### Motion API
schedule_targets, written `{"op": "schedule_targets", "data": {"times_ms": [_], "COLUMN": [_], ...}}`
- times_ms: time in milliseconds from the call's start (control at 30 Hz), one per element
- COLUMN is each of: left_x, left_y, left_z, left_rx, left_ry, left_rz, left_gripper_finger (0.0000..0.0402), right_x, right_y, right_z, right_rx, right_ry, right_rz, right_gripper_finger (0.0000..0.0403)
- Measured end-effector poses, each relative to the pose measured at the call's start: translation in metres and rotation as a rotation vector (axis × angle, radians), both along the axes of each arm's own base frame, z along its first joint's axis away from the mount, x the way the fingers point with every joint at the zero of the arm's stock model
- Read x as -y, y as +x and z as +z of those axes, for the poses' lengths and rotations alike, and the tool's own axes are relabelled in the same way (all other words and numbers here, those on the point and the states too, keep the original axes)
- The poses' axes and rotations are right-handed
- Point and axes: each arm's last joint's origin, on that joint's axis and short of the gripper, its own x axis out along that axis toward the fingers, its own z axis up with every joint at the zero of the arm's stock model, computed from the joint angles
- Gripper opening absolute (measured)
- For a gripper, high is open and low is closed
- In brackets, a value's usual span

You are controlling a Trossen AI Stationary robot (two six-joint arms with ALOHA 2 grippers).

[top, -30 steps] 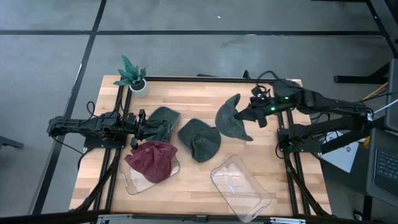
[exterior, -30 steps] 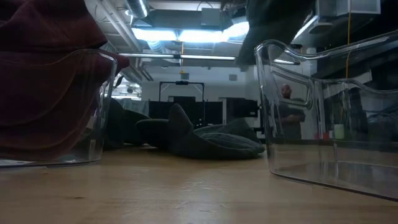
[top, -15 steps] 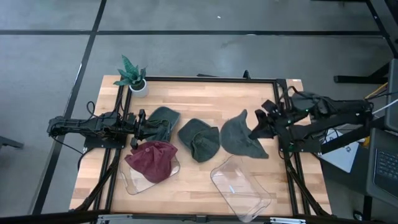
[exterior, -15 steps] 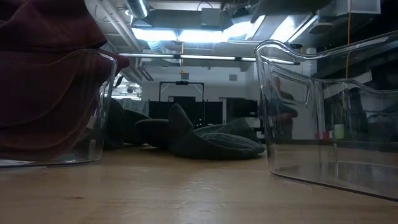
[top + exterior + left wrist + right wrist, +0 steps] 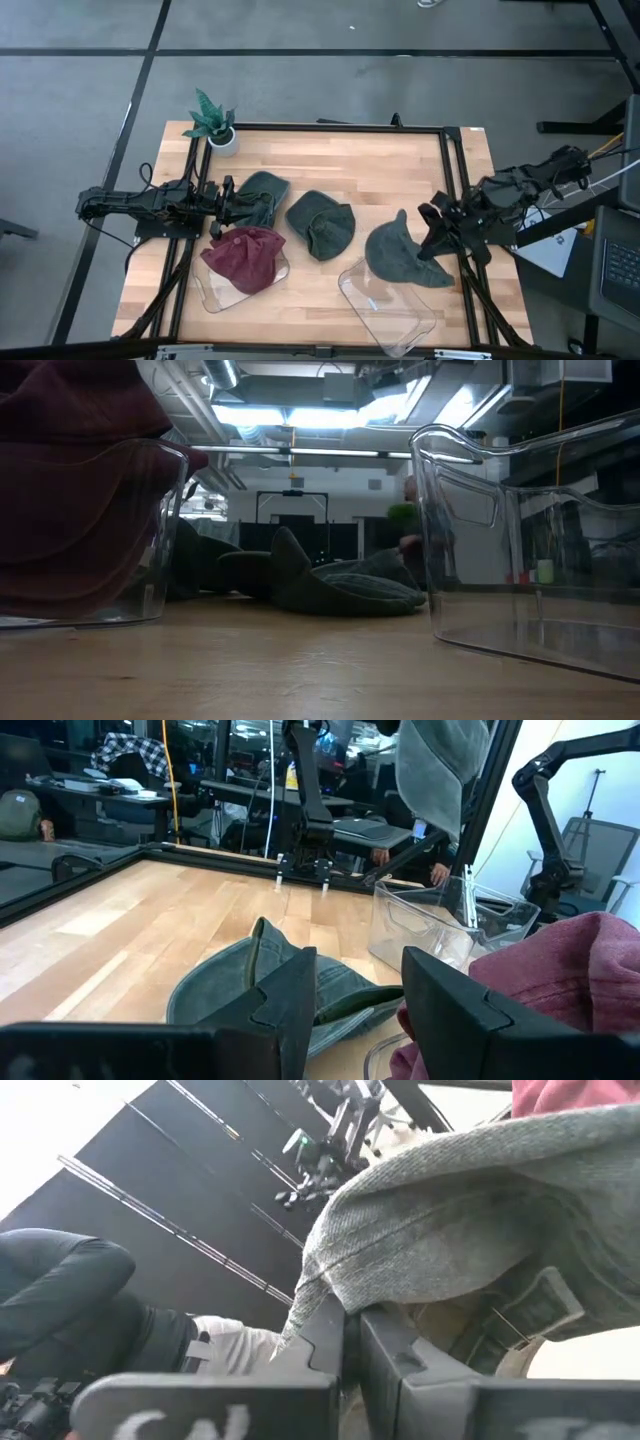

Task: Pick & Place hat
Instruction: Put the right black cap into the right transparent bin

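Observation:
My right gripper [image 5: 428, 232] is shut on a grey-green hat [image 5: 400, 256] and carries it in the air over the far rim of the right clear container [image 5: 385, 300]. The left wrist view shows that hat [image 5: 440, 760] hanging high up. A maroon hat [image 5: 245, 258] lies in the left clear container [image 5: 215, 290]. Two more green hats rest flat on the table: one in the middle [image 5: 320, 222] and one on the left [image 5: 262, 192]. My left gripper [image 5: 228, 200] waits open just beside the left one [image 5: 270, 995]. My right gripper pinches the hat's rim edge [image 5: 325, 1285] between its two fingers [image 5: 385, 1345], coming from the table's right side. A strap [image 5: 530, 1310] shows close to the fingers. The hat is lifted clear and hangs from the hold toward the table's left.
A small potted plant [image 5: 212, 120] stands at the far left corner. Black frame rails [image 5: 450, 170] run along the table's sides. Bare wood lies between the middle hat and the far edge. The low view shows both containers [image 5: 520, 530] close to the near edge.
My right gripper has carried the hat from the far middle of the table toward the near and right edges, still shut on it. The hat now hangs over the right container's far rim. The left arm has kept still.

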Motion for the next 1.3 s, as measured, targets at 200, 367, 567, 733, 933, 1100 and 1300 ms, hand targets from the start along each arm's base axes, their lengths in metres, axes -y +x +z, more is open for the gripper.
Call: {"op": "schedule_targets", "data": {"times_ms": [200, 367, 567, 733, 933, 1100, 1300], "left_x": [0.0, 0.0, 0.0, 0.0, 0.0, 0.0, 0.0], "left_y": [0.0, 0.0, 0.0, 0.0, 0.0, 0.0, 0.0], "left_z": [0.0, 0.0, 0.0, 0.0, 0.0, 0.0, 0.0], "left_rx": [0.0, 0.0, 0.0, 0.0, 0.0, 0.0, 0.0], "left_ry": [0.0, 0.0, 0.0, 0.0, 0.0, 0.0, 0.0], "left_rz": [0.0, 0.0, 0.0, 0.0, 0.0, 0.0, 0.0], "left_gripper_finger": [0.0144, 0.0143, 0.0143, 0.0143, 0.0143, 0.0143, 0.0143], "right_x": [-0.018, -0.033, -0.049, -0.051, -0.048, -0.047, -0.051], "right_y": [-0.001, 0.0, 0.006, 0.01, 0.008, 0.008, 0.017], "right_z": [-0.005, -0.019, -0.061, -0.102, -0.14, -0.16, -0.173], "right_rx": [-0.034, -0.085, -0.119, -0.14, -0.208, -0.28, -0.31], "right_ry": [-0.011, -0.013, 0.106, 0.191, 0.217, 0.206, 0.19], "right_rz": [0.036, 0.05, 0.06, 0.048, 0.024, -0.02, -0.041], "right_gripper_finger": [0.0018, 0.0018, 0.0017, 0.0017, 0.0017, 0.0017, 0.0017]}}
